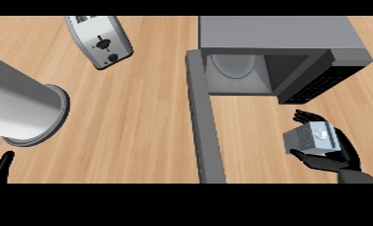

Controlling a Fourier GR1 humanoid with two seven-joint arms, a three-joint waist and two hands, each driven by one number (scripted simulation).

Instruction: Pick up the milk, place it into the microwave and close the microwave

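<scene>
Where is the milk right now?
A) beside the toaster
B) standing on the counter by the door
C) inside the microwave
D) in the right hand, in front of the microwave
D: the right hand is curled round the milk, in front of the open microwave and not yet inside it.

I count one microwave (280,35), one toaster (100,40), one steel canister (25,106), one milk carton (312,138); two hands, left hand (6,163) and right hand (348,163).

No readable text, label or number anywhere.
</scene>
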